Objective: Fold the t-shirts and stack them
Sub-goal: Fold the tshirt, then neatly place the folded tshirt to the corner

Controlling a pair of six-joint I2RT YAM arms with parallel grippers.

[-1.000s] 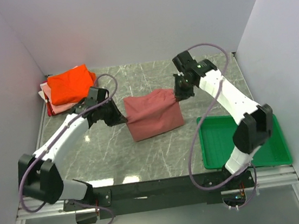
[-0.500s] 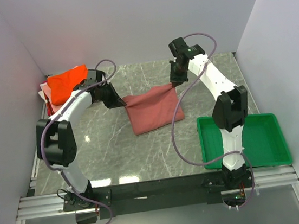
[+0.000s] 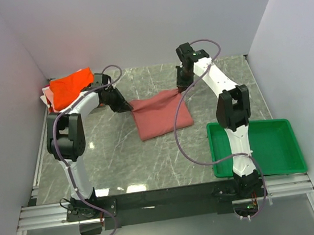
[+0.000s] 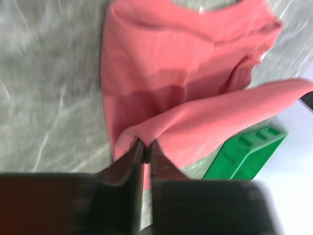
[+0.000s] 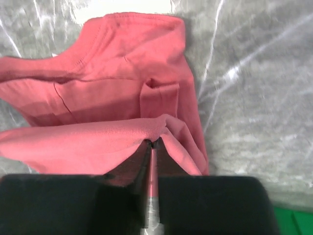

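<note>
Two far corners of the brick-red t-shirt [image 3: 161,116] are clamped in my hands, left hand [image 3: 126,106] on the far-left one, right hand [image 3: 180,88] on the far-right. It lies mid-tabletop [image 3: 110,157], with the orange t-shirt [image 3: 71,85] piled far left and the green tray [image 3: 258,150] near right.

The brick-red t-shirt [image 3: 160,116] is showing as soft, matt knit cloth, with stitched ribbing at the collar. The orange t-shirt [image 3: 71,85] is presenting the same matt cloth. The table [image 3: 121,156] is displaying a grey, marble-veined, polished surface that is reflecting light. The green tray [image 3: 276,151] is appearing as smooth, slightly glossy plastic. The left arm [image 3: 84,106] and right arm [image 3: 212,77] are showing smooth white plastic shells with matt black joints.
</note>
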